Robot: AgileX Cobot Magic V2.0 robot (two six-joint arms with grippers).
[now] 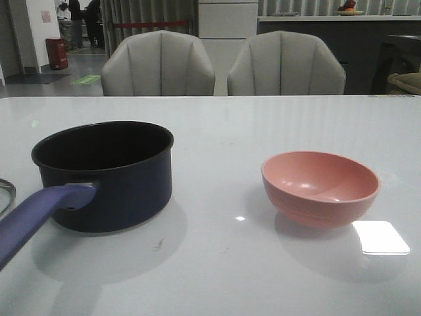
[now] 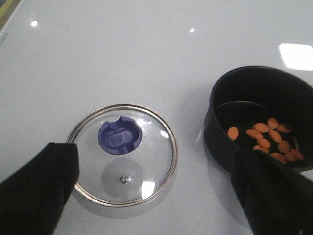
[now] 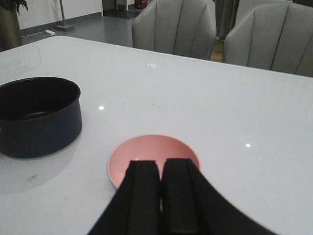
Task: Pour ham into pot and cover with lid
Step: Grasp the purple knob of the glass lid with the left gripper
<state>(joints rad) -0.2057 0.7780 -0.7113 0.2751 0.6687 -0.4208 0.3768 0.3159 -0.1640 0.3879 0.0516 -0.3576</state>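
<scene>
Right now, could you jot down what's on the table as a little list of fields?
pot: uncovered, handle toward the camera
ham: orange slices inside the pot
lid: flat on the table beside the pot, knob up
bowl: pink, looks empty, upright
left gripper: open above the lid
right gripper: shut, near the bowl
</scene>
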